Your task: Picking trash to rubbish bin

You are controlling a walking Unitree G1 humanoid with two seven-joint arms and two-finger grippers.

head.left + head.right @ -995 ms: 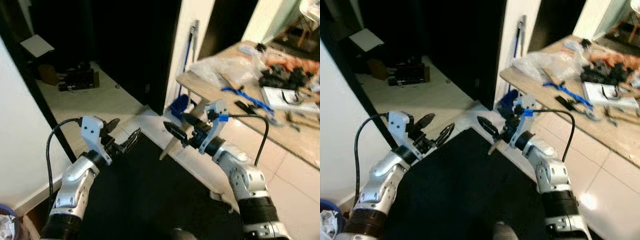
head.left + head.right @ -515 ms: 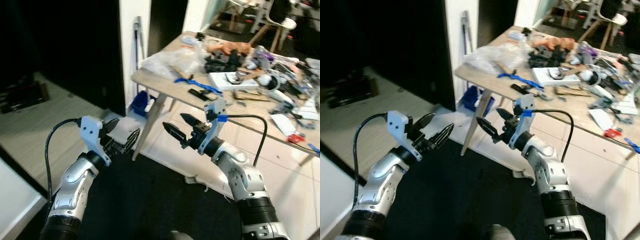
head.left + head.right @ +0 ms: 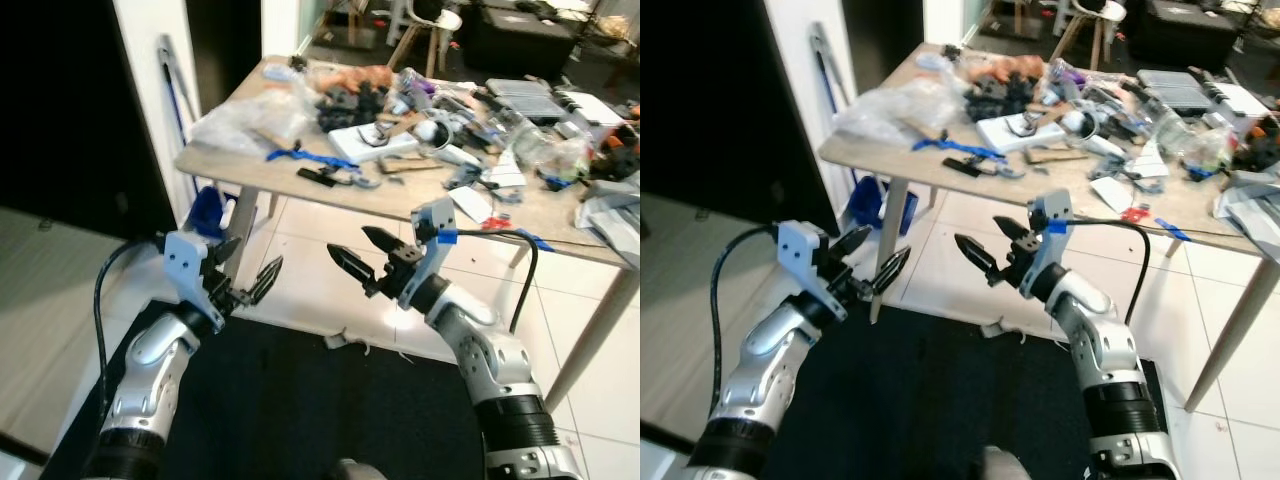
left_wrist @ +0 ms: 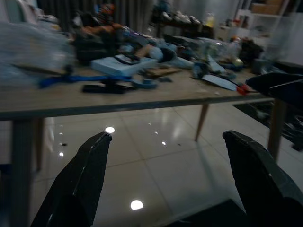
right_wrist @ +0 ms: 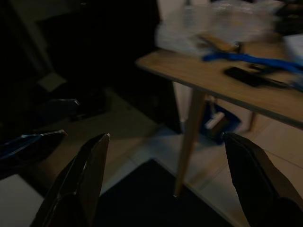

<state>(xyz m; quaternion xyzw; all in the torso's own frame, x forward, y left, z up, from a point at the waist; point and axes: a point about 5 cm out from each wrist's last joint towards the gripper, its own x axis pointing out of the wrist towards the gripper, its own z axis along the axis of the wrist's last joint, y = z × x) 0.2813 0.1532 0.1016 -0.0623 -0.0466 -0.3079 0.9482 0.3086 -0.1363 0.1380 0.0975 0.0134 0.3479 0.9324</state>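
Both arms are raised empty at chest height, left gripper (image 3: 248,283) and right gripper (image 3: 352,258) spread wide ready to pick, facing the cluttered table (image 3: 250,172) at twelve o'clock; I can't single out any trash.

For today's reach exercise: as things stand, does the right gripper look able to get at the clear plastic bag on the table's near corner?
Probably not yet. The right gripper, open, hangs short of the table edge; the plastic bag lies beyond, nearer the left.

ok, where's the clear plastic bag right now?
The plastic bag lies on the wooden table's near-left corner in the head views, beside a blue strap.
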